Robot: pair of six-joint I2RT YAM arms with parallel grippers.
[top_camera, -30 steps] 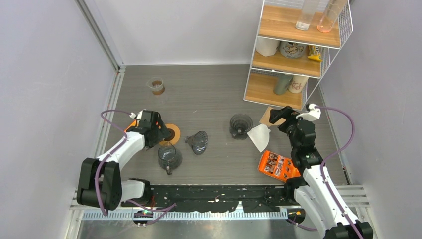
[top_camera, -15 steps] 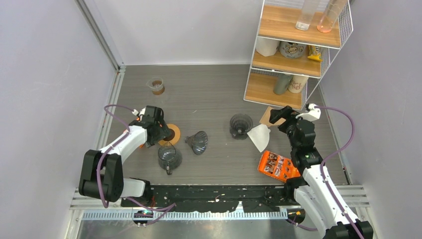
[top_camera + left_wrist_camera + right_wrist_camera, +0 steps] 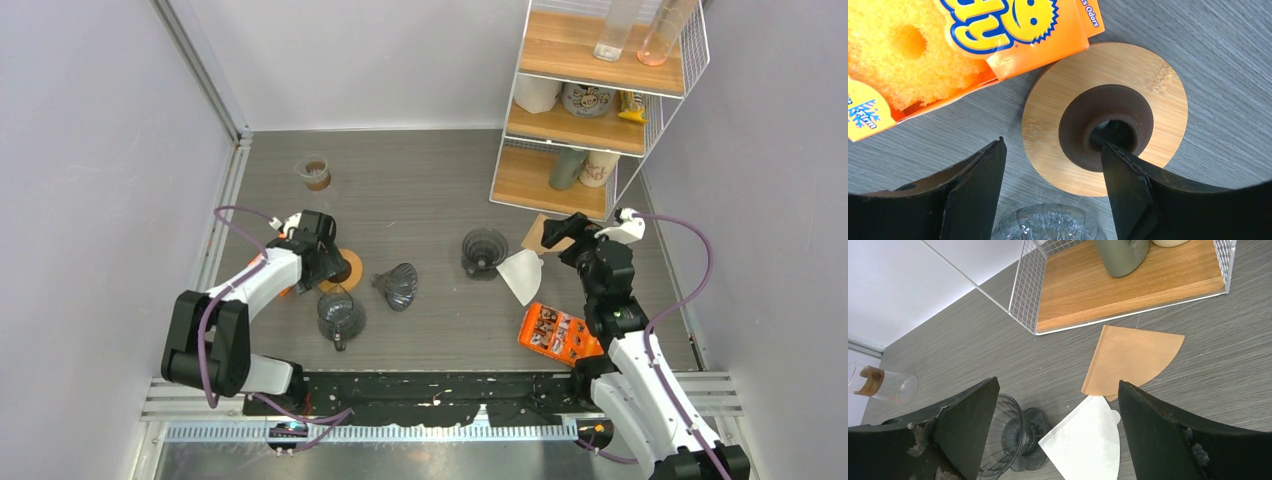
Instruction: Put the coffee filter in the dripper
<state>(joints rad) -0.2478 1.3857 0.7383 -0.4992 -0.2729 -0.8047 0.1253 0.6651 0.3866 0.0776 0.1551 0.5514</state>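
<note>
Coffee filter (image 3: 522,275): white, flat on worktop right of middle, just beside empty dripper (image 3: 484,250). Right gripper (image 3: 1058,390): jaws spread, empty, apparently poised for pickup. Left gripper (image 3: 1053,147): spread, empty, over wooden disc (image 3: 1105,115).

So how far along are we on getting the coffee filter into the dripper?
Nothing is done yet: the white filter and the brown filter lie flat on the table, and the glass dripper beside them holds no filter. In hand: the right hand hovers open over those filters, gripping nothing; the left hand is open above a wooden disc. Left: grasp a filter and seat it in the dripper.
</note>
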